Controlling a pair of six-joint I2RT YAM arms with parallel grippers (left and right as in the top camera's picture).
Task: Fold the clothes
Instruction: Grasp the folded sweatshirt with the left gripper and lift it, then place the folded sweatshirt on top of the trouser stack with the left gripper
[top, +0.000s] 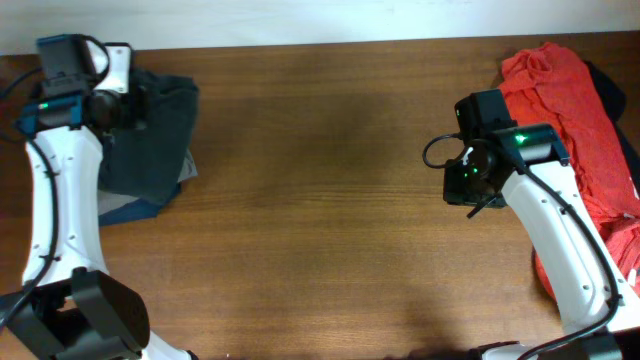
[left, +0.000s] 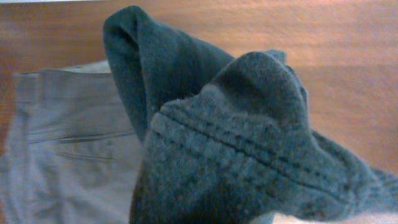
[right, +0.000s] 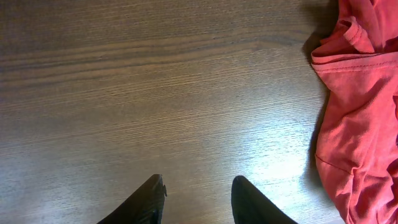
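The clothes (top: 155, 130), a soft dark charcoal garment, hang bunched above the table's far left corner. In the left wrist view the clothes (left: 249, 143) rise in a thick fold with a ribbed band, right up to the camera, and hide the fingers. My left gripper (top: 135, 100) holds that bunch up, shut on the fabric. My right gripper (right: 198, 196) hovers over bare wood at the right of the table (top: 330, 200), open, with nothing between its dark fingers. In the overhead view the right gripper (top: 470, 190) is just left of a red pile.
Grey-khaki trousers (left: 68, 143) lie flat under the dark garment, and a navy edge (top: 150, 210) shows below it. A red garment (top: 570, 110) is heaped along the right edge, close to the right fingers (right: 360, 112). The table's back edge runs just behind the left gripper.
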